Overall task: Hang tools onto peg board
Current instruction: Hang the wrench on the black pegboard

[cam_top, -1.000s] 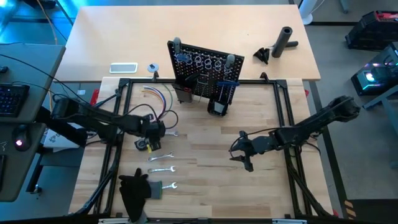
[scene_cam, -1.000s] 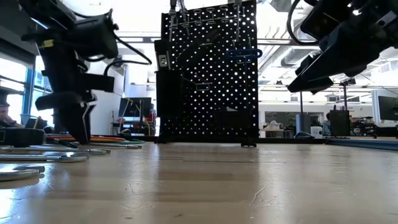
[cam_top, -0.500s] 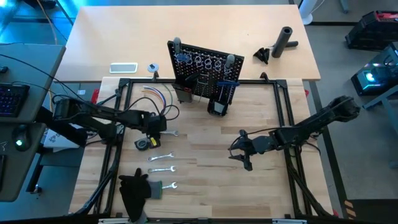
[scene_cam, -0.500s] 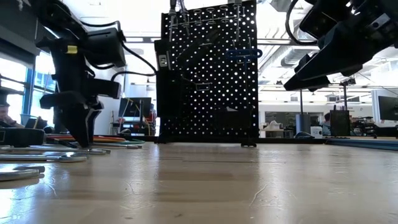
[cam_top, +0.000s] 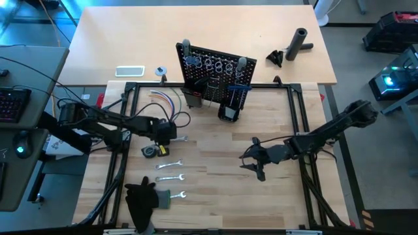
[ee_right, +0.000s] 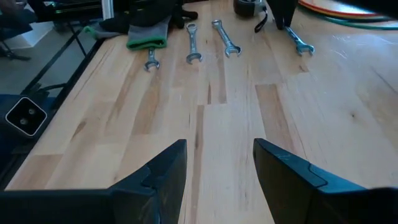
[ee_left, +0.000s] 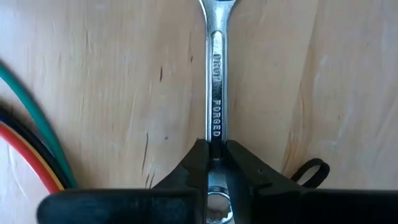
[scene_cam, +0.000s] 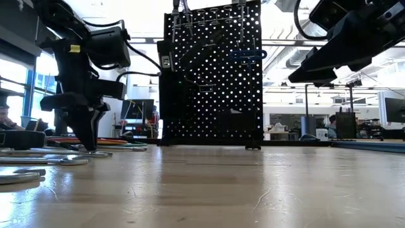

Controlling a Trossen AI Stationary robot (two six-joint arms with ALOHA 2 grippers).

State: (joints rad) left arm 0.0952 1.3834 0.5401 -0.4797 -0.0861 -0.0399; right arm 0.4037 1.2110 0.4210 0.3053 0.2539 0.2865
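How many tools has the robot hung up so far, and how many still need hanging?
Some tools already hang on the peg board; how many is unclear. Right now the left claw is shut on a silver wrench lying on the table. Three more wrenches and a small round tape measure still wait on the wood. The right claw hovers open and empty.

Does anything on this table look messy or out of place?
Mostly tidy. The peg board stands at a slant to the table edge, and a bundle of coloured wires lies loose beside the wrench that the left gripper is pinching.
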